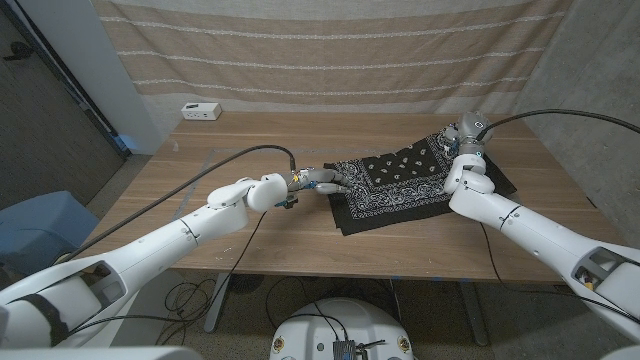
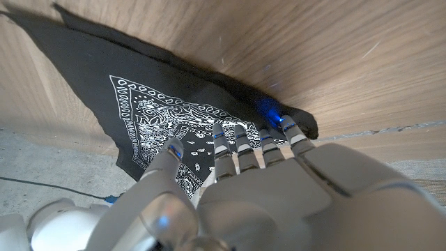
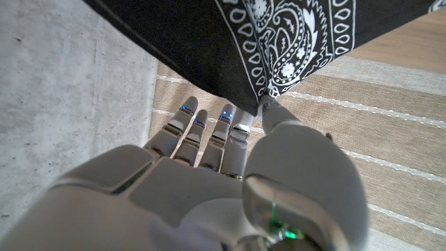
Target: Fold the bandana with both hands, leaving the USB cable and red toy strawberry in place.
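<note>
Wooden table (image 1: 250, 235), striped curtain (image 1: 330, 50) behind. We log one black bandana (image 1: 400, 185) toward 2 o'clock, long axis running 8 to 2. Left hand (image 1: 318, 183) pinches its near corner; right hand (image 1: 462, 140) pinches the far corner, lifted.

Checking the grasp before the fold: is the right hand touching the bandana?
Touching. In the right wrist view, the right hand pinches the bandana's edge between thumb and a finger.

right robot hand (image 3: 230, 174) pinching black paisley bandana (image 3: 272, 42) edge, striped cloth (image 3: 390, 139) behind
</note>
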You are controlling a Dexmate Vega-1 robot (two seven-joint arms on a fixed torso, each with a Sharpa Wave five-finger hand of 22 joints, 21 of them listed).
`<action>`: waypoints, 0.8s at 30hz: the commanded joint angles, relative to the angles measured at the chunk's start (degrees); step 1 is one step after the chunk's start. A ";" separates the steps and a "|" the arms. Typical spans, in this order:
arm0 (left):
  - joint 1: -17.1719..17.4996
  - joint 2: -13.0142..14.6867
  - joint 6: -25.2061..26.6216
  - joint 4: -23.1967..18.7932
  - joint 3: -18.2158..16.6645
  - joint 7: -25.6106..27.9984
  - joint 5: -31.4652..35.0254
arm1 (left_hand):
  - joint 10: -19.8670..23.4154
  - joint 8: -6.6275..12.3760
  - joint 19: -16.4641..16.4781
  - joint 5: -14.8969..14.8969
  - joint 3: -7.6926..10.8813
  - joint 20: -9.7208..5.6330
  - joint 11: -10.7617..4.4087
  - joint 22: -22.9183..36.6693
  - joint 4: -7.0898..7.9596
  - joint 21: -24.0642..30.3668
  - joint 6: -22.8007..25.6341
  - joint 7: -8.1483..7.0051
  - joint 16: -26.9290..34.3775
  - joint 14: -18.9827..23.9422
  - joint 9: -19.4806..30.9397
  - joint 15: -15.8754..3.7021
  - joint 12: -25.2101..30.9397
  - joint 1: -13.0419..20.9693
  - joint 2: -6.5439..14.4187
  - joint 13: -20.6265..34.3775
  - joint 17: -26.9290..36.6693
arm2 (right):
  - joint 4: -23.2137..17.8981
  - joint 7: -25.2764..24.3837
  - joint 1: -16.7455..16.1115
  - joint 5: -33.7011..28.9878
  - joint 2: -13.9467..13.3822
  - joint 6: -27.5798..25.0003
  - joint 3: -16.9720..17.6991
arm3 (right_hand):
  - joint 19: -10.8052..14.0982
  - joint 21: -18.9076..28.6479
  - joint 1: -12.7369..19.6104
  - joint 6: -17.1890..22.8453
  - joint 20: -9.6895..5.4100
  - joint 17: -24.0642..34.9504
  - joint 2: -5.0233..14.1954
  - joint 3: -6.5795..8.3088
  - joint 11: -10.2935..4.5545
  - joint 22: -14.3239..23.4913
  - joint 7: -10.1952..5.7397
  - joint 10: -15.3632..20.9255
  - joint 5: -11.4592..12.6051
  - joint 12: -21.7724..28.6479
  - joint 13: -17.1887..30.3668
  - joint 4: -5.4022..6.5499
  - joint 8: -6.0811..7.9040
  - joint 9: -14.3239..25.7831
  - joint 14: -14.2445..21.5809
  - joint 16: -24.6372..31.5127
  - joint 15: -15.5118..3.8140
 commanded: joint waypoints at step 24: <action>-0.76 -0.30 -2.18 1.93 0.00 0.38 -0.10 | -0.10 -0.29 -0.04 0.23 -0.06 -0.01 -0.06 0.26 -0.03 -0.32 -0.28 -0.25 0.05 -0.34 0.22 0.14 -0.36 -0.44 0.12 0.08 0.08 | -20.49 9.53 -7.37 15.43 0.58 5.96 13.88 | -3.12 -1.17 4.62 2.35 4.90 -1.05 -0.05 1.82 4.05 -0.05 4.35 0.43 2.49 -0.94 0.11 -2.54 0.92 -2.75 -3.93 -2.93 -0.31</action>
